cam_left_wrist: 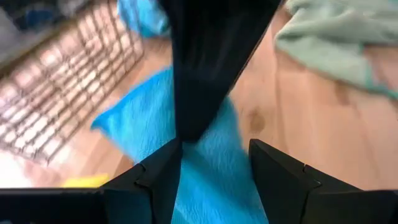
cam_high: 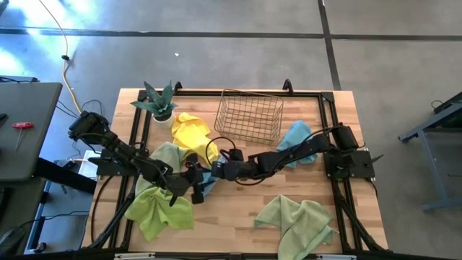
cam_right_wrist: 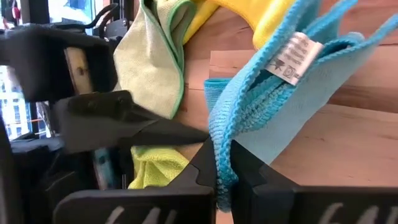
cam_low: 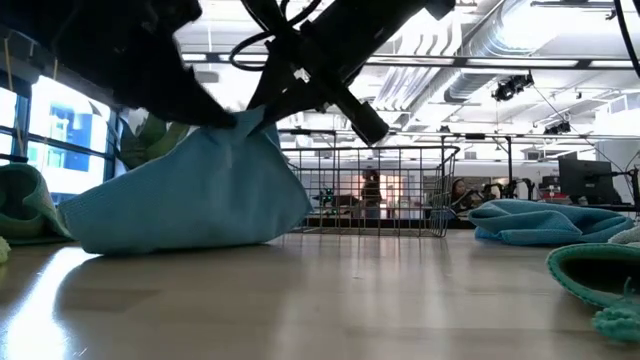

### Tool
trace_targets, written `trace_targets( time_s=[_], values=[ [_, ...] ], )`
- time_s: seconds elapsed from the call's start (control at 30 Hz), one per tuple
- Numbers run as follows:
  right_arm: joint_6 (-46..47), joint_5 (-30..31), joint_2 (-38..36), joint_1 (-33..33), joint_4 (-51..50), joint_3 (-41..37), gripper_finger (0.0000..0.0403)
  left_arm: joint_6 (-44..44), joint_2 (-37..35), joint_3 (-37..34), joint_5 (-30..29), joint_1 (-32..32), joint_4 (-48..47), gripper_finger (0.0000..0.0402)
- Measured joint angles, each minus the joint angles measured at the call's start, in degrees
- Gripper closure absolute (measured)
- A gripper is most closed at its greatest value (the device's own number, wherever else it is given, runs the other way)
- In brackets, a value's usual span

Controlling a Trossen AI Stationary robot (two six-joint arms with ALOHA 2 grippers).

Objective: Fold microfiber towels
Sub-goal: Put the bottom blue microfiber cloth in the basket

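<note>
Blue towel (cam_high: 206, 180), lifted between both arms, mid-table.
High view: both grippers met over it near the basket (cam_high: 249, 115). Low view: cloth hung bunched (corner raised for folding, presumably). Left wrist: left gripper (cam_left_wrist: 214, 168) fingers apart, astride cloth. Right wrist: right gripper (cam_right_wrist: 222, 163) pinched its edge.

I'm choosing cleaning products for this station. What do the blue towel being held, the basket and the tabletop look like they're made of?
Blue towel: soft looped microfiber, apparently; nubby pile, stitched edge and sewn-in tag show where the right gripper pinches it.
Basket: thin metal wire grid, dull finish.
Tabletop: pale wood planks with visible grain, slightly glossy.
</note>
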Motion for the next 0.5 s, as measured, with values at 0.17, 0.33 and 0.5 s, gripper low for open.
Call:
trace_targets(
  time_s=[0.17,0.33,0.5],
  values=[
    [-0.52,-0.29,-0.07,-0.41,2.50,0.02,0.0403,-6.22,0.04,-0.07,0.45,-1.38,-6.94,0.0222],
    [-1.54,-0.29,-0.06,-0.77,3.27,0.02,0.0403,-11.71,0.04,-0.07,1.30,-3.01,-11.35,0.0222],
    [-2.67,-0.33,-0.06,-1.14,3.20,0.02,0.0403,-17.06,0.04,-0.07,4.56,-4.92,-14.75,0.0225]
  ],
)
